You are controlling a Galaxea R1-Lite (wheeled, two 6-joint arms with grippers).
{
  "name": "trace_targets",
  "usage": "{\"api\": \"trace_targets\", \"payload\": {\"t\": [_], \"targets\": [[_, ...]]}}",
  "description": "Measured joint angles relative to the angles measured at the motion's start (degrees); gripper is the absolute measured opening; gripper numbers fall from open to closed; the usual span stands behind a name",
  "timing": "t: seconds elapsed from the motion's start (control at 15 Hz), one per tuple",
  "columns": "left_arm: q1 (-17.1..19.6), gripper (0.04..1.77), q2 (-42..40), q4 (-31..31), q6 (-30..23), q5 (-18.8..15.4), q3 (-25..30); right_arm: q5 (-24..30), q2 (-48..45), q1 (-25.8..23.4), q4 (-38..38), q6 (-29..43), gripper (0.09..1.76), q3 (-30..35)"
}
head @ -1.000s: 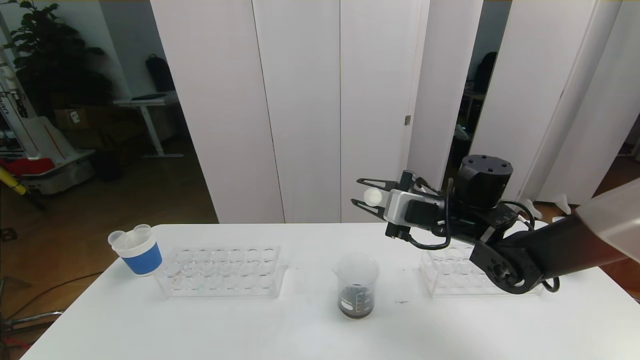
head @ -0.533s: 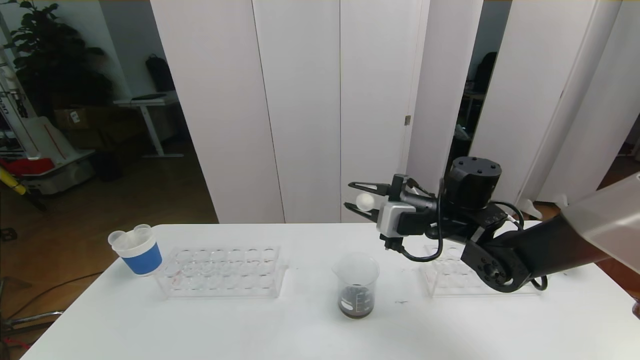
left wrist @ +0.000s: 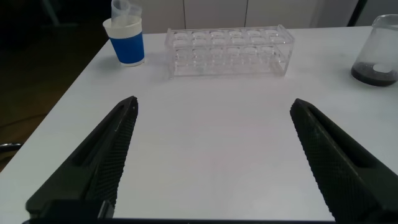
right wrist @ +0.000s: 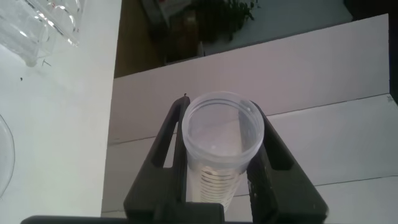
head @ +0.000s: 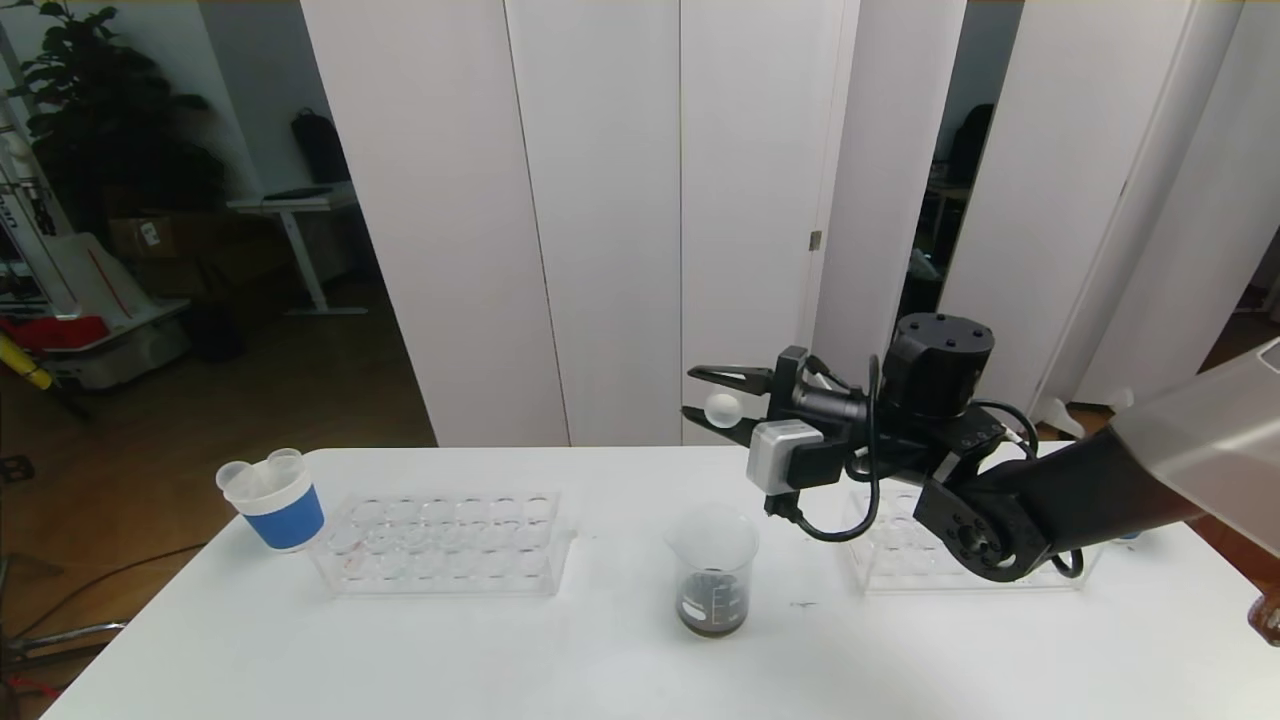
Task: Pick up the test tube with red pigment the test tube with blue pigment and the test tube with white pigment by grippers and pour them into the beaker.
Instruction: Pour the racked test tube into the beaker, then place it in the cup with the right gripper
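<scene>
My right gripper [head: 722, 405] hangs above the table, behind and slightly above the beaker [head: 712, 570]. It is shut on the test tube with white pigment [right wrist: 221, 134], a ridged clear tube whose open mouth faces the wrist camera between the black fingers [right wrist: 163, 146]. In the head view the tube [head: 721, 407] shows as a pale round end. The beaker holds dark liquid at its bottom and also shows in the left wrist view [left wrist: 379, 50]. My left gripper [left wrist: 212, 155] is open over bare table, out of the head view. The test tubes with red and blue pigment are not visible.
A clear tube rack [head: 445, 545] stands at the left of the white table [head: 600, 660], with a blue-and-white paper cup [head: 275, 500] beside it. A second clear rack [head: 900, 555] lies under my right arm. White panels stand behind the table.
My right gripper has shifted left with the tube in it, and the wrist has rolled so its silver camera block now hangs lower. The left gripper stays open.
</scene>
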Motion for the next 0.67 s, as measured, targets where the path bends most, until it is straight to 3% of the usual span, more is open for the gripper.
{"api": "trace_targets", "payload": {"t": [0.67], "targets": [[0.0, 1.75, 0.0, 0.0, 0.0, 0.0, 0.0, -0.3, 0.5, 0.2, 0.1, -6.3, 0.61, -1.2]]}}
